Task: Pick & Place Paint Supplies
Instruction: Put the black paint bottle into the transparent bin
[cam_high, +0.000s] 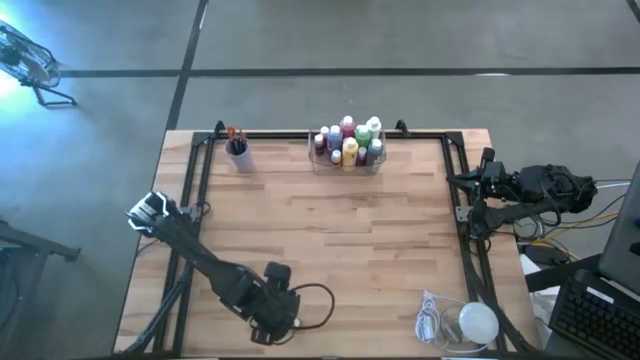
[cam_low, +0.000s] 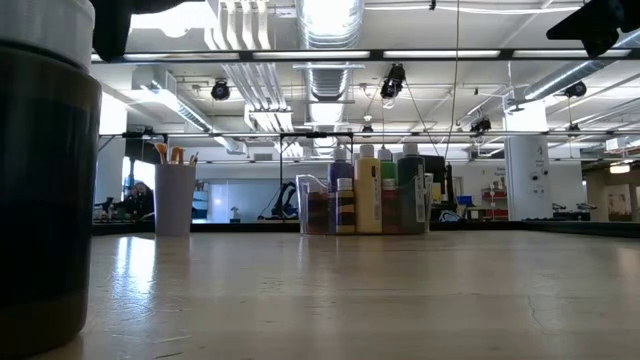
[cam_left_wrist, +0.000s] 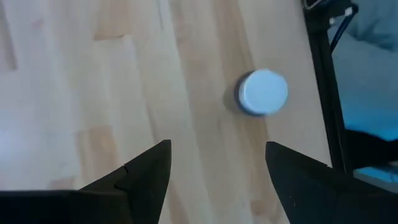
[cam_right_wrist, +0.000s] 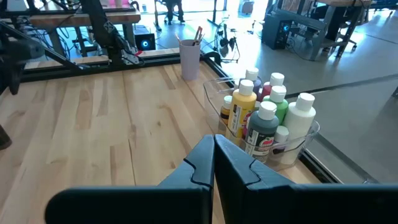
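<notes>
The left gripper (cam_left_wrist: 217, 180) hangs over the near left part of the pale wooden table (cam_high: 330, 240). Its two dark fingers (cam_left_wrist: 146, 177) are spread apart, and nothing is between them. Just past them, a small dark bottle with a round pale-blue cap (cam_left_wrist: 262, 92) stands upright on the wood, close to the black rail at the table's edge. The fingers do not touch it. In the low view this same bottle (cam_low: 45, 170) fills the left side, very near the camera.

The other small paint bottles with pale caps (cam_high: 348, 142) stand packed together in a clear plastic tray (cam_high: 345, 165) at the middle of the far edge of the table. Pink, green, yellow and white ones show there. To the left of the tray, also by the far edge, a light purple cup (cam_high: 238, 155) holds a few thin paintbrushes (cam_high: 234, 134) standing up.

The right gripper (cam_right_wrist: 214, 165) waits above the right edge of the table with its fingers pressed together and holding nothing.

A white round lump with a coiled cord (cam_high: 475, 322) lies at the near right corner.
</notes>
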